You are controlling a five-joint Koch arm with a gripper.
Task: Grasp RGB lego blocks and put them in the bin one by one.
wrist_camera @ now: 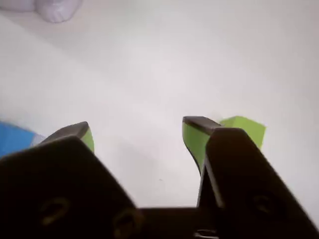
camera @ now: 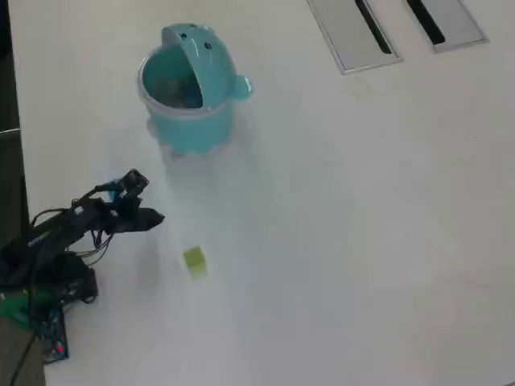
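A small yellow-green lego block (camera: 194,261) lies on the white table, below and to the right of my gripper (camera: 153,217) in the overhead view. In the wrist view that block (wrist_camera: 247,127) shows just behind my right fingertip, outside the jaws. My gripper (wrist_camera: 137,127) is open, its green-padded fingers (wrist_camera: 192,139) wide apart with only bare table between them. The light-teal bin (camera: 189,92) stands upright beyond the arm, its lid flipped back. A blue shape (wrist_camera: 12,137) sits at the wrist view's left edge; I cannot tell what it is.
Two grey slotted panels (camera: 354,32) (camera: 447,20) lie in the table at the top right of the overhead view. The arm's base and cables (camera: 40,277) sit by the table's left edge. A pale blurred object (wrist_camera: 55,10) shows at the wrist view's top left.
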